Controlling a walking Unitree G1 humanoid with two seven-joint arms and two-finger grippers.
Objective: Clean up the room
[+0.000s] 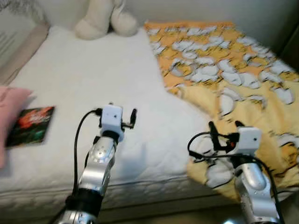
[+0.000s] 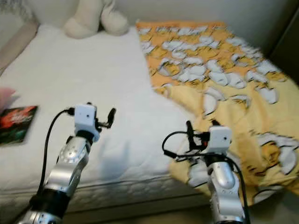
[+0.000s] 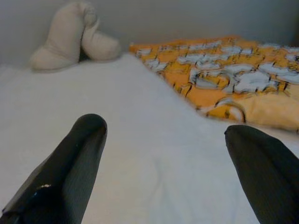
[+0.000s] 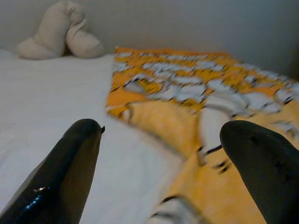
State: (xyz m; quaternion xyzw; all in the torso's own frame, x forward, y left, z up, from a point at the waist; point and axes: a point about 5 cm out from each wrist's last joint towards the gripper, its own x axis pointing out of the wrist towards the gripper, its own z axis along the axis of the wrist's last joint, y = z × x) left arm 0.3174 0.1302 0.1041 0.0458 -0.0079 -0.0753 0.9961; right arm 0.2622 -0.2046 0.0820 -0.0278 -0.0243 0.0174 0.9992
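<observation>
The blanket (image 1: 233, 79) lies crumpled on the right half of the bed (image 1: 93, 74), with one edge hanging over the front. The right gripper (image 4: 154, 154) hovers near this edge, jaws wide and empty; it should probably grip the edge deep. The left gripper (image 3: 163, 154) is also wide, above bare sheet. I count one blanket, one plush (image 1: 105, 18), one book (image 1: 32, 125).

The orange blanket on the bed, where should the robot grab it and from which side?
Probably the orange blanket at its folded-back near inner edge, where the fold lifts off the white mattress. The open right gripper already faces it, so come low from the foot of the bed.
</observation>
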